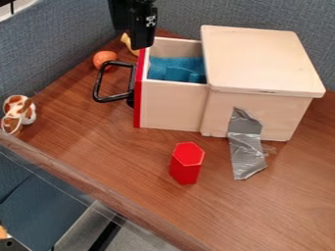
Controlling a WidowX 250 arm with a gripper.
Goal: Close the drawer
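A pale wooden drawer [171, 105] with red front [138, 110] and black handle [111, 99] juts left from its box [258, 59] (blue material [175, 63] inside), on a brown table [118, 147] by blue fabric panels [56, 41]. The gripper [142, 43], above the drawer's front, is cut off; whether clenched or released is unclear.
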